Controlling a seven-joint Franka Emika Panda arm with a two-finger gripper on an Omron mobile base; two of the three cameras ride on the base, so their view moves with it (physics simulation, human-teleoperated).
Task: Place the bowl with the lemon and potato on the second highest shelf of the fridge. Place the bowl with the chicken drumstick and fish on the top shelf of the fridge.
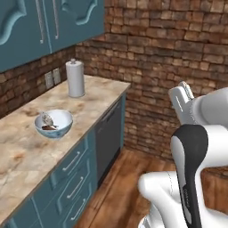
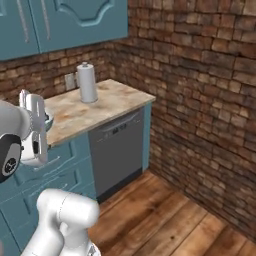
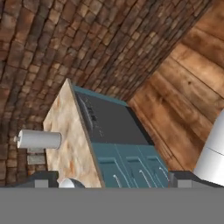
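A pale blue-grey bowl point(image 1: 54, 123) stands on the marble counter point(image 1: 26, 151), left of the arm. In it lie a silvery fish point(image 1: 46, 119) and a dark reddish-brown chicken drumstick point(image 1: 49, 128). My white hand point(image 1: 181, 101) is raised well to the right of the counter, over the wooden floor. In the right base view the hand point(image 2: 33, 131) covers most of the bowl point(image 2: 49, 119). My gripper point(image 3: 114, 180) is open, its dark tips far apart with nothing between them. The bowl with the lemon and potato and the fridge with its shelves are out of view.
A paper towel roll point(image 1: 75, 79) stands at the counter's far end near wall sockets point(image 1: 52, 78). Below the counter are teal drawers point(image 1: 71, 178) and a dark dishwasher front point(image 2: 116, 150). A brick wall point(image 2: 200, 110) closes the right side, and wooden floor point(image 2: 165, 215) lies in front.
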